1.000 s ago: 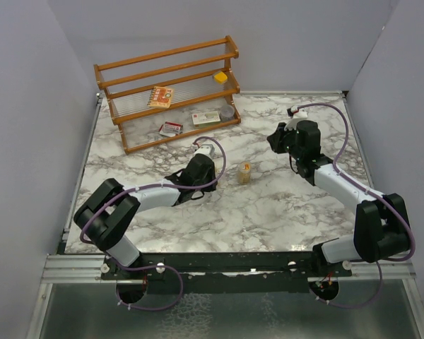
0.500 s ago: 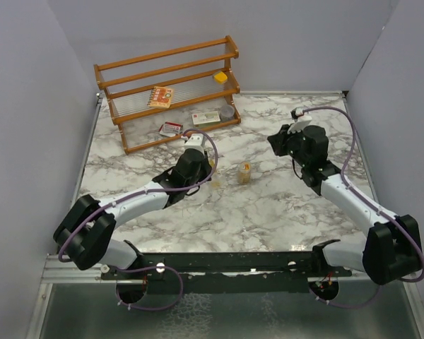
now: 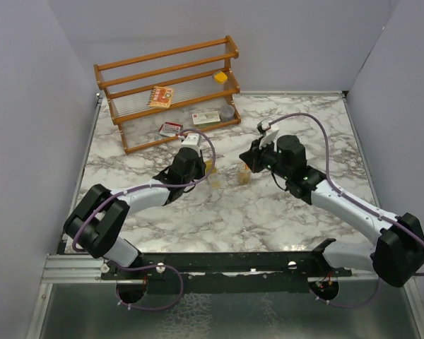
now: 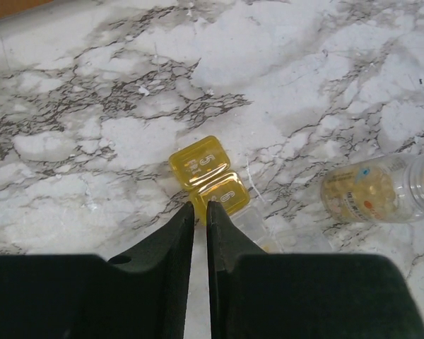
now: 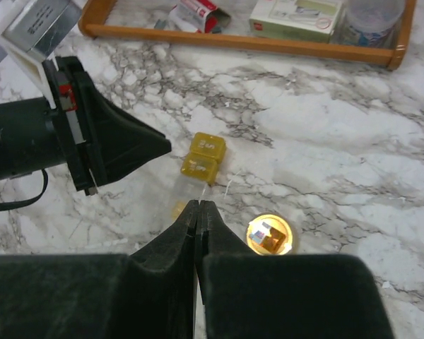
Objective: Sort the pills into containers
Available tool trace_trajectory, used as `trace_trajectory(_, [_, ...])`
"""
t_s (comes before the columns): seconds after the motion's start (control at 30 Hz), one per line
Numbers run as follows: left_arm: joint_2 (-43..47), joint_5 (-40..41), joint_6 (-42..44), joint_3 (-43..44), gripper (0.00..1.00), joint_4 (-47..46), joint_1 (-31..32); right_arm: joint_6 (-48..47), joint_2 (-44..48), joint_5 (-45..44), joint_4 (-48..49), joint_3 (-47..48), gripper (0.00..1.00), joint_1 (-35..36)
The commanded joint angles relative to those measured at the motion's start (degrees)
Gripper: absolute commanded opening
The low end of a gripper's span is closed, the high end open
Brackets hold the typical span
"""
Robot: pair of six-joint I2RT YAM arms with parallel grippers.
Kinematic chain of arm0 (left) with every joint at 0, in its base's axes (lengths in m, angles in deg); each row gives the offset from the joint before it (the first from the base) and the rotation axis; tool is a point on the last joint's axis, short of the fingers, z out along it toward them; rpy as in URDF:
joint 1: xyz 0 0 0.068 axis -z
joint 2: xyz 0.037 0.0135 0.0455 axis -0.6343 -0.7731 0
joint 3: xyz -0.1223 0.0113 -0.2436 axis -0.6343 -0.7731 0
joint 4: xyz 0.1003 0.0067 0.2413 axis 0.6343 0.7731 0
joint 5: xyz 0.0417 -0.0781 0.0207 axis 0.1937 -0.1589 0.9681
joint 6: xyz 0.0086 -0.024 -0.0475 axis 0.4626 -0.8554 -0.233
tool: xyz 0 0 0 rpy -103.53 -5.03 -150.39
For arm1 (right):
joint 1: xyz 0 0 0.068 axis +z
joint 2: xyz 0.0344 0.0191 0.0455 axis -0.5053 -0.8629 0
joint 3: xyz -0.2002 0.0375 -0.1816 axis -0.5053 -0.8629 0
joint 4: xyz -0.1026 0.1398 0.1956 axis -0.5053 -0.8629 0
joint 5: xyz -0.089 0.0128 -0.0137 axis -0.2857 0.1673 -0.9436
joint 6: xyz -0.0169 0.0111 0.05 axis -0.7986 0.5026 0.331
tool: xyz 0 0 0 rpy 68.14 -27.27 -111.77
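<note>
Amber jar [image 3: 245,174] upright, yellow box [image 4: 210,180] just beside.

The table [image 3: 268,212] is seen whole from a fixed camera set high behind its near edge, tilted down toward the rack [image 3: 166,55] at the far left corner. The left wrist view is taken close and steeply down (marble is its whole background); the right wrist view is held higher, facing the rack. The yellow box [image 4: 208,173] and the jar [image 4: 371,191] are shared by all three views.

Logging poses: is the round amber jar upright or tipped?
Upright: the amber jar stands on its base in top view; right wrist sees its round top.
</note>
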Motion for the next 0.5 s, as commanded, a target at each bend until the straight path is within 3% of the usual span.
trace_trajectory(0.0, [-0.27, -5.37, 3.31, -2.0, 0.15, -9.36, -0.17, -1.42, -2.49, -4.96, -2.23, 1.94, 0.01, 4.98])
trace_trajectory(0.33, [-3.2, -16.23, 9.67, -2.69, 0.16, -14.27, -2.42, -1.13, -8.81, -8.93, -1.71, 1.92, 0.01, 8.57])
trace_trajectory(0.47, [-5.54, -20.4, 10.15, -1.77, 0.24, -15.23, -3.81, -1.53, -10.72, -9.41, -1.81, 2.56, 0.01, 8.95])
